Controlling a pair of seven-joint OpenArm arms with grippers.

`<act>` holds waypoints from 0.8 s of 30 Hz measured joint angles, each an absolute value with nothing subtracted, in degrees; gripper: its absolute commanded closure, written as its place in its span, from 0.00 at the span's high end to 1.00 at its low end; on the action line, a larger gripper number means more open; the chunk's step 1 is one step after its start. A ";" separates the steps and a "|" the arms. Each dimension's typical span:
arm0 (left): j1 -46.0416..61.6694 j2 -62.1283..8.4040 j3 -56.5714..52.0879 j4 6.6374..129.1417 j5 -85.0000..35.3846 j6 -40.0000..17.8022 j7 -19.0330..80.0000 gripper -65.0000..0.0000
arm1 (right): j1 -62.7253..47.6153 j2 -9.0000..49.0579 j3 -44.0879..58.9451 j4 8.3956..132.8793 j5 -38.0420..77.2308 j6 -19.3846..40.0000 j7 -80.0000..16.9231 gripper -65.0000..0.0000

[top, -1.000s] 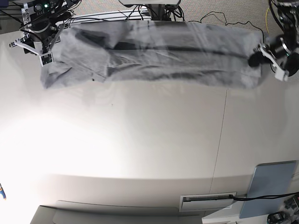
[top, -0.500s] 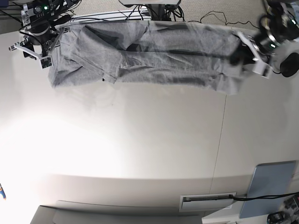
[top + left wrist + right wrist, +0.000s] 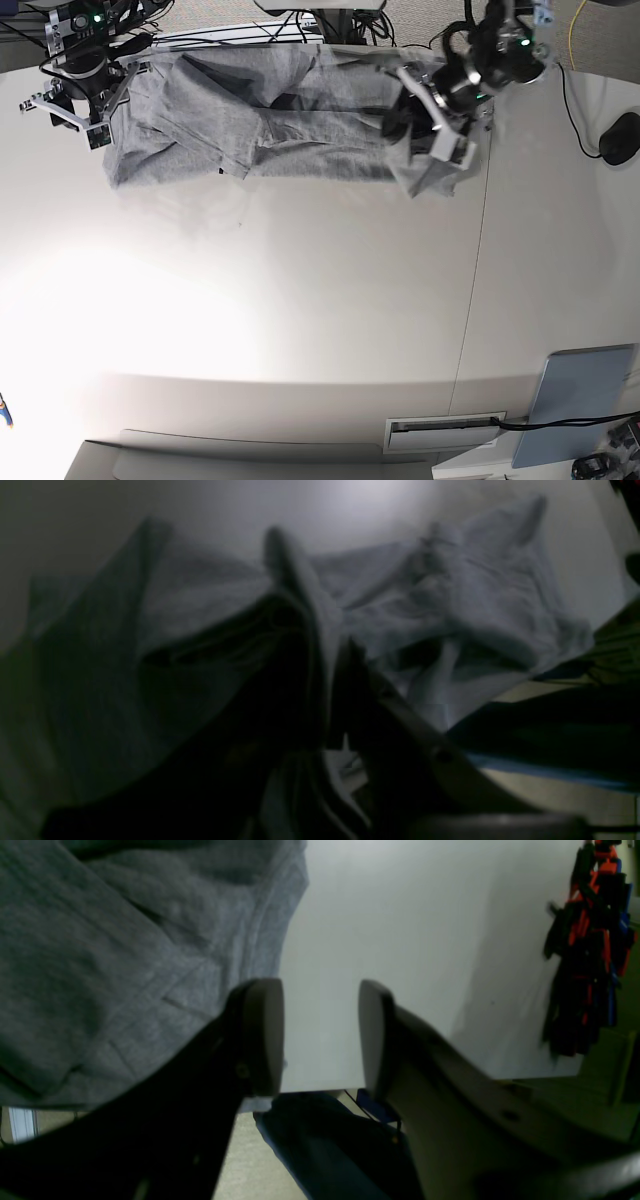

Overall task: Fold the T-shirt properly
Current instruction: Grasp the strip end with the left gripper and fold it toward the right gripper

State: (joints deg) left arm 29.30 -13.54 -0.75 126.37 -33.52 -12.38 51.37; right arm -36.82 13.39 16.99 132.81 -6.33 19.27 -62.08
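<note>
The grey T-shirt [image 3: 280, 130] lies bunched in a long band along the table's far edge. In the base view my left gripper [image 3: 420, 125] is at the shirt's right end, shut on a raised fold of it. The left wrist view is dark and shows the T-shirt [image 3: 475, 595] pinched between the fingers of the left gripper [image 3: 327, 680]. My right gripper [image 3: 72, 112] hovers at the shirt's left end, open. In the right wrist view the right gripper [image 3: 320, 1035] has nothing between its pads, and the T-shirt [image 3: 100, 965] lies just to the left of them.
A black mouse [image 3: 620, 137] sits at the table's right side. A blue-grey panel [image 3: 580, 400] lies at the near right corner. Cables [image 3: 300, 25] run behind the far edge. A table seam [image 3: 478, 280] runs front to back. An orange-and-black object [image 3: 590, 940] hangs beyond the table.
My left gripper has carried the shirt's right end leftward over the rest, so the band is shorter. The right gripper has barely moved.
</note>
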 measured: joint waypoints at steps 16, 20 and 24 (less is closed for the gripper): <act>28.38 -10.02 12.34 123.61 -27.68 -14.96 46.89 0.50 | -36.82 13.43 16.99 132.81 -6.39 19.25 -62.11 0.38; 25.98 -10.02 14.85 123.61 -27.70 -17.85 46.76 0.50 | -36.82 13.45 16.99 132.81 -6.37 19.27 -62.13 0.38; 25.06 -10.02 13.43 123.61 -24.82 -17.65 46.81 0.50 | -36.82 13.43 16.99 132.81 -6.42 19.27 -62.13 0.38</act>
State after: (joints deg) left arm 25.06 -10.02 13.43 123.61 -24.82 -17.65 46.81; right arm -36.82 13.43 16.99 132.81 -6.42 19.27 -62.13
